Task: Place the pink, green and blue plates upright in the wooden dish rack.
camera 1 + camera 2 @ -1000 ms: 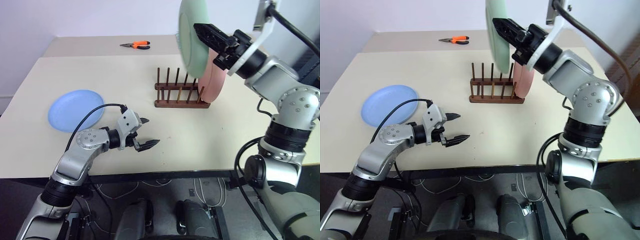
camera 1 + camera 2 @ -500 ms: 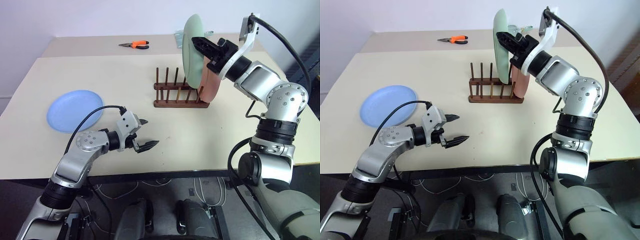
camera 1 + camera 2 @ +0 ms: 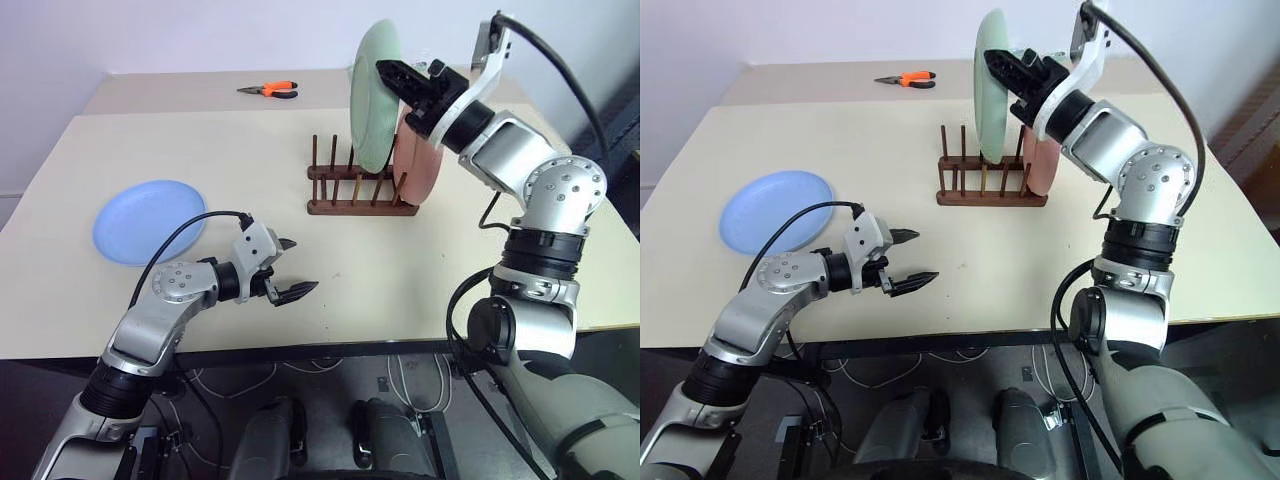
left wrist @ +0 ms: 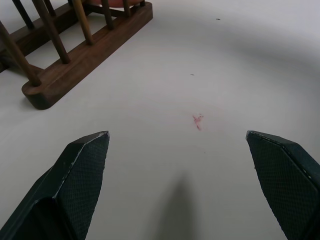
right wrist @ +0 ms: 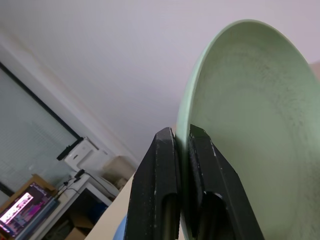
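My right gripper (image 3: 384, 68) is shut on the top rim of the pale green plate (image 3: 372, 98) and holds it upright over the wooden dish rack (image 3: 350, 208). The plate's lower edge overlaps the pegs; I cannot tell whether it sits between them. In the right wrist view the two fingers (image 5: 162, 165) pinch the green rim (image 5: 240, 100). The pink plate (image 3: 420, 165) stands upright at the rack's right end. Flat on the table's left side lies the blue plate (image 3: 150, 220). Near the table's front edge my left gripper (image 3: 303, 264) hovers open and empty.
Orange-handled pliers (image 3: 272, 90) lie on the far part of the table (image 3: 200, 140). A black cable (image 3: 175, 245) loops from my left arm past the blue plate's rim. Several rack pegs (image 3: 335, 165) left of the green plate stand bare.
My right gripper has carried the green plate away from the camera and lower, onto the line of the rack's pegs, and turned it more upright. The left arm has not moved.
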### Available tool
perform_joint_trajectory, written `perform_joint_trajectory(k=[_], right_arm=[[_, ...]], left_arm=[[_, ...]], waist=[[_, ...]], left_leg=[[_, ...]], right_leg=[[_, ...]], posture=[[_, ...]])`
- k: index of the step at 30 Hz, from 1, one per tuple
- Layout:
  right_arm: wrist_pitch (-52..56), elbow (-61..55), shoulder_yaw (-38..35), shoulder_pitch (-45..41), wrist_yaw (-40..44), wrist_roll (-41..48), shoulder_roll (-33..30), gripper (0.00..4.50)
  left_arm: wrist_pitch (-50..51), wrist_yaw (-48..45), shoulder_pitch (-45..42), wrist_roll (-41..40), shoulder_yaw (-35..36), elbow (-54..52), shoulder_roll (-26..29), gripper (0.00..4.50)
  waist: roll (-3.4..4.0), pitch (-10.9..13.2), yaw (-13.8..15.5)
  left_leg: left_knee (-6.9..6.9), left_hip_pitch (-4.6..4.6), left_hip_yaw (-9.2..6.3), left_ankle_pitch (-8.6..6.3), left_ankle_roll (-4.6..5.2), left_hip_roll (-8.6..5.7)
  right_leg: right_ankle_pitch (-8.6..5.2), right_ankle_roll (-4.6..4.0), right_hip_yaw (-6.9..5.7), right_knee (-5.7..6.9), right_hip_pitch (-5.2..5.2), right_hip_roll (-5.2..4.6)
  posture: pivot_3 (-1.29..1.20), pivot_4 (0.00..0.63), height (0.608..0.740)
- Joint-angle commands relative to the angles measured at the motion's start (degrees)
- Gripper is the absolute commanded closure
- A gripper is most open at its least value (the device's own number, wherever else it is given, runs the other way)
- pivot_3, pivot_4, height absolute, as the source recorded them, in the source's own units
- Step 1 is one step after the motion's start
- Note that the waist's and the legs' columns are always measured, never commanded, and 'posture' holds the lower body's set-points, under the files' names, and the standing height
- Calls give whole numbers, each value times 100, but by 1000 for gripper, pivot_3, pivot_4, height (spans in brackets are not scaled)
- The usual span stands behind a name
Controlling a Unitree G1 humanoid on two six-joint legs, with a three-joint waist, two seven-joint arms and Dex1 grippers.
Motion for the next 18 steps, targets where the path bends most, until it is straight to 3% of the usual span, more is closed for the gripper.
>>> perform_joint_trajectory(k=[1,7,11,14,18], right_arm=[[-311,258,-62,-42,80,-214,10,4401],[-660,920,54,-127,471,-734,-45,4401],[-1050,972,463,-142,980,-1337,-189,3073],[-1893,522,1244,-14,1537,-2306,-438,1533],[-2972,66,1980,60,2086,-3406,-831,1533]], left_arm=[[-70,-4,12,-27,131,-202,27,0],[-62,16,28,-28,155,-227,36,0],[94,6,63,-182,243,-262,25,0],[175,107,80,-232,365,-263,-31,0],[-16,1010,-147,-75,959,18,-458,0]], waist=[[0,0,1],[1,1,-11],[2,1,-9],[4,2,-5],[3,3,8]], left_leg=[[0,0,0,0,0,0],[-1,0,1,0,0,0],[-2,0,1,0,0,0],[-2,0,1,0,0,0],[-2,-2,0,0,1,0]], right_leg=[[0,0,0,0,0,0],[0,0,0,0,-1,1],[0,0,0,-1,-1,1],[0,0,0,-1,-1,1],[0,1,1,-2,-4,1]], posture=[[0,150,740],[0,150,740],[0,150,740],[0,150,740],[0,150,740]])
